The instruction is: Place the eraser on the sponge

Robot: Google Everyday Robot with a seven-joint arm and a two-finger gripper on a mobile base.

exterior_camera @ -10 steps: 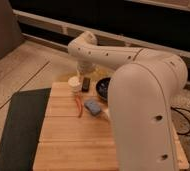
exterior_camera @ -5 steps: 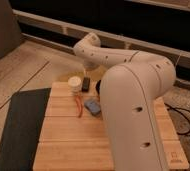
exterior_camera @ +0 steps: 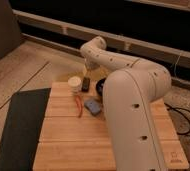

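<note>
Over far edge of wooden table (exterior_camera: 68,135), gripper (exterior_camera: 86,79) hangs btwn white cup (exterior_camera: 74,83) & black bowl (exterior_camera: 100,86); clenched or released, can't tell. Blue sponge (exterior_camera: 92,105) lies nearer, just beside red-orange strip (exterior_camera: 78,106)

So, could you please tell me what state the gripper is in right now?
Gripper: cannot be told; it hangs at the table's far edge, beside the white object, beyond the sponge.

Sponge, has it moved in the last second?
No. The sponge still lies beside the red strip on the wooden board; the gripper hangs farther back, next to the white container.
</note>
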